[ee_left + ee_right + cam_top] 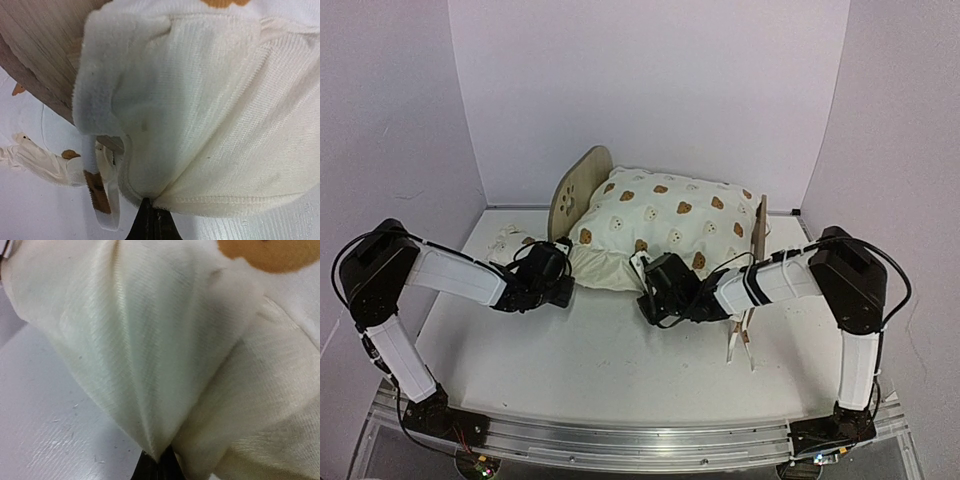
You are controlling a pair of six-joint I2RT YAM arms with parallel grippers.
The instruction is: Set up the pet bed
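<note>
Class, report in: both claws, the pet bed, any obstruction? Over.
Left claw shut on cushion edge. Right claw likewise. Cushion atop pet bed. No obstruction seen.

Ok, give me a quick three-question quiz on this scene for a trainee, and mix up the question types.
1. True or false: the left pincer is shut on the edge of the cushion.
2. What does the right pincer grip? A) wooden frame B) cushion C) nothing
3. Fill in: the paw-print cutout sits in the ____ of the pet bed.

Key: 1 true; 2 B; 3 headboard.
</note>
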